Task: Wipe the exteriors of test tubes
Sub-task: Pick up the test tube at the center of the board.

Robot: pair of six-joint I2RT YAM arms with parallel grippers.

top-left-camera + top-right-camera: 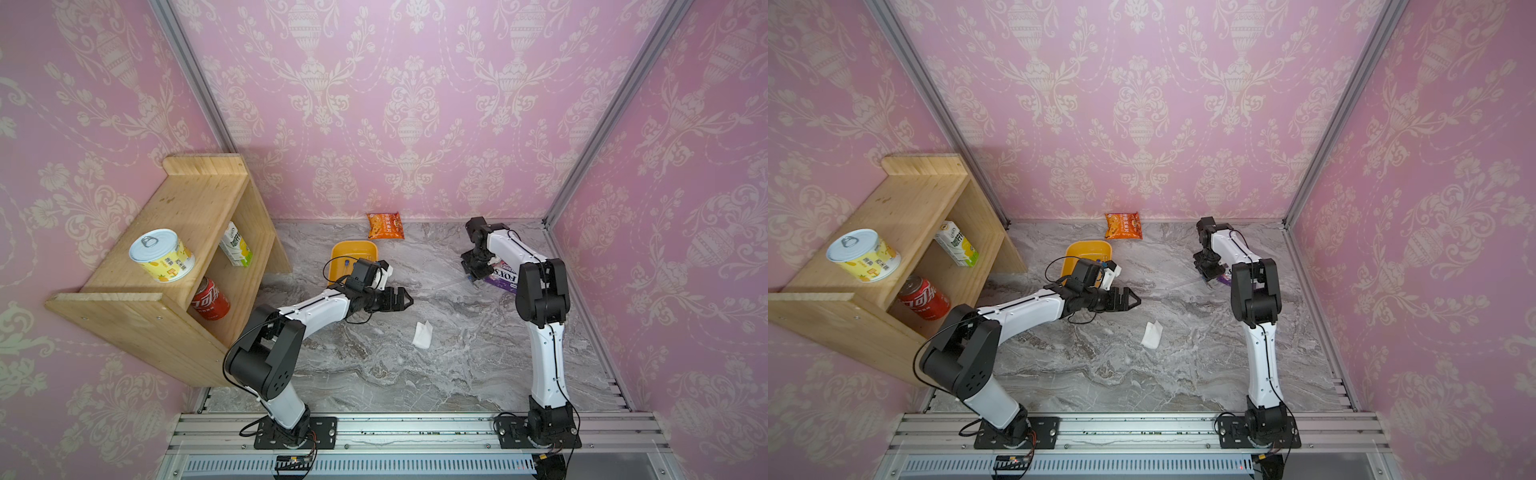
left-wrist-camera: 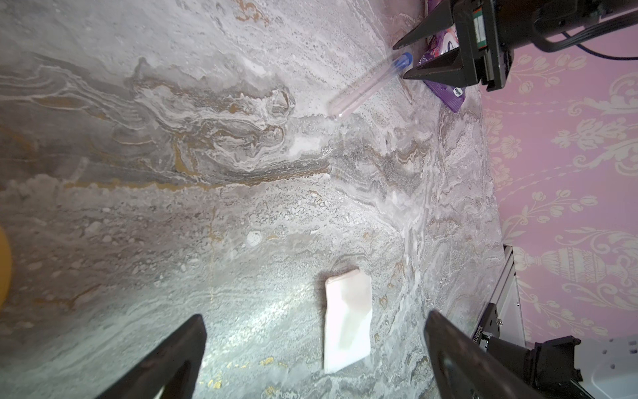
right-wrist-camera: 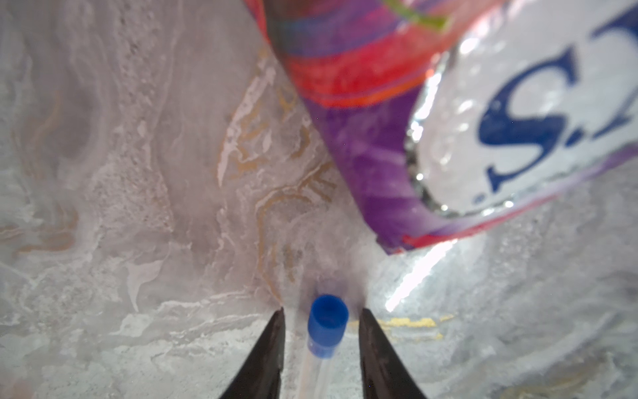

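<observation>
Right fingers [image 3: 266, 359] | straddle blue-capped test tube [image 3: 325, 336] | gaps both sides

Read "FOX'S" in dark blue on the purple candy bag [image 1: 505, 279]; up close, caught only "S." there [image 3: 518, 103]. Made out white Chinese Coca-Cola script on the red can [image 1: 924, 299]. Found the print on the yellow tin [image 1: 164, 255], milk carton [image 1: 236, 245] and orange snack packet [image 1: 385, 225] too small to read.
</observation>
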